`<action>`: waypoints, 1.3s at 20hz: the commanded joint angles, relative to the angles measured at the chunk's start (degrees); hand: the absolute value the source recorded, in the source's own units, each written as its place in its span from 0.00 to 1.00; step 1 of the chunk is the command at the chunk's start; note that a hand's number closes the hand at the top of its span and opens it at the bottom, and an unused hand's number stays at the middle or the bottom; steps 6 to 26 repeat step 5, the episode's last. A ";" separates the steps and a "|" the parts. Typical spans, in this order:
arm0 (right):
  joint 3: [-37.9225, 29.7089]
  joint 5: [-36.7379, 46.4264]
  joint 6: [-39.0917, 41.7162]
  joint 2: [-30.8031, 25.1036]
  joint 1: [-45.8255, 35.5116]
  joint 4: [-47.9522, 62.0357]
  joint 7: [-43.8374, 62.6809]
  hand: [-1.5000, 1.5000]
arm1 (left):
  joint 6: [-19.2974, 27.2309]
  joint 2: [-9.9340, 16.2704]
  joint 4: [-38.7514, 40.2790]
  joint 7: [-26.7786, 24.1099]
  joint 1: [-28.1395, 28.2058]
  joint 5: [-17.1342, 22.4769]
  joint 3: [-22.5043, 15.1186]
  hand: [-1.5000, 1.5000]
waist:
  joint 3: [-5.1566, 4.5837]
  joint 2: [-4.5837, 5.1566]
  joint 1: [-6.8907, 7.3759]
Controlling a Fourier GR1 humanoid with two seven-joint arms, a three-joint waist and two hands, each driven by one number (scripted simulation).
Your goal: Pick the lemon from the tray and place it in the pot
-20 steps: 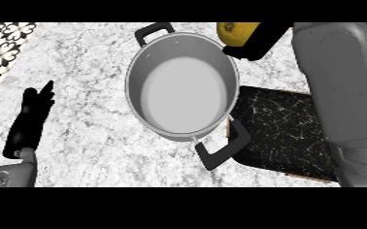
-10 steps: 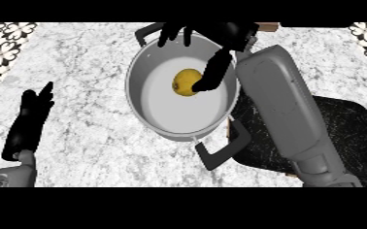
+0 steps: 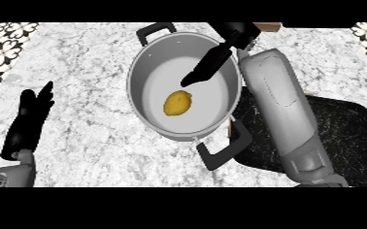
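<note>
Yellow lemon (image 3: 177,103) in pot (image 3: 143,73) — right hand (image 3: 215,60) above, fingers straight; tray (image 3: 337,121) half hidden.

Robot body, head view. Right forearm (image 3: 279,102), right of centre: a smooth light-grey casing with rounded edges, faint outlined panel seams on its upper face, and a darker grey segmented joint near the lower edge. Right hand (image 3: 231,41), upper centre: matte black with slender fingers. Left hand (image 3: 27,121), left edge: matte black, above a grey cuff (image 3: 14,174).
</note>
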 commanded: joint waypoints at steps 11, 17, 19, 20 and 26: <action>-12.58 -6.25 -4.17 -6.15 -5.53 10.83 -2.05 0.00 | -0.32 0.37 -1.86 2.16 -1.13 -0.27 -0.06 0.50 | 0.02 0.20 0.20; -12.58 -6.25 -4.17 -6.15 -5.53 10.83 -2.05 0.00 | -0.32 0.37 -1.86 2.16 -1.13 -0.27 -0.06 0.50 | 0.02 0.20 0.20; -12.58 -6.25 -4.17 -6.15 -5.53 10.83 -2.05 0.00 | -0.32 0.37 -1.86 2.16 -1.13 -0.27 -0.06 0.50 | 0.02 0.20 0.20; -12.58 -6.25 -4.17 -6.15 -5.53 10.83 -2.05 0.00 | -0.32 0.37 -1.86 2.16 -1.13 -0.27 -0.06 0.50 | 0.02 0.20 0.20; -12.58 -6.25 -4.17 -6.15 -5.53 10.83 -2.05 0.00 | -0.32 0.37 -1.86 2.16 -1.13 -0.27 -0.06 0.50 | 0.02 0.20 0.20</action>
